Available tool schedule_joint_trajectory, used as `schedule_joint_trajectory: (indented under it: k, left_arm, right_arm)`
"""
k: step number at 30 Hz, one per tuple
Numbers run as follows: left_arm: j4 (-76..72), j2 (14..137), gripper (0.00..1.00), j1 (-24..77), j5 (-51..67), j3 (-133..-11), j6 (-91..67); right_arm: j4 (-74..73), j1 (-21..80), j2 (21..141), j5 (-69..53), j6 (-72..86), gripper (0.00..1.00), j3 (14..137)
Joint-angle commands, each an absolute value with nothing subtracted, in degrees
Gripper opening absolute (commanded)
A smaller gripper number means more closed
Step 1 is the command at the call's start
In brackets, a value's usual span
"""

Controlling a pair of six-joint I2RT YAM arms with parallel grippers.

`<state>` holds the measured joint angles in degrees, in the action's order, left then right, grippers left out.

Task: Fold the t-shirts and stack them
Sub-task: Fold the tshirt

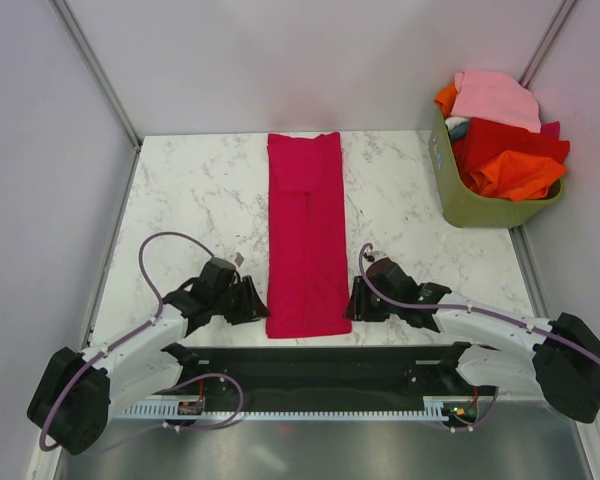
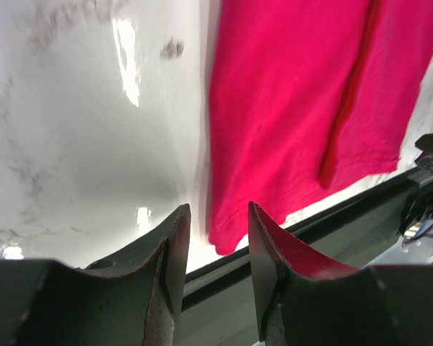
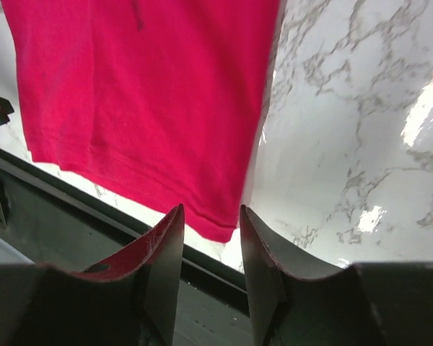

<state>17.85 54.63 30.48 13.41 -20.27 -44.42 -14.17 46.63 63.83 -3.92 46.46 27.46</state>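
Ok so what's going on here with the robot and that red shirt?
A crimson t-shirt lies on the table, folded into a long narrow strip. The left tool and right tool sit open at its two near corners, gripping nothing. More tees wait piled in the green basket at the far right.

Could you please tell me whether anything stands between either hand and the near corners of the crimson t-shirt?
Nothing visible does. The left hand and right hand sit open beside the near corners of the crimson t-shirt, with only bare marble table between. The green basket stands far off at the back right.
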Motion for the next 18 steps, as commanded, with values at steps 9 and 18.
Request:
schedule_joint_trajectory:
  k: [9,18]
  left_arm:
    - [19.60,53.88,0.43,34.63,17.84,-15.56,-49.22]
    - [18.55,53.00,0.34,35.42,19.07,-14.68,-50.27]
  right_arm:
    - [-9.49,49.04,65.21,-6.94,49.66,0.39,21.10]
    - [-8.96,49.22,62.85,-8.35,49.75,0.03,19.16]
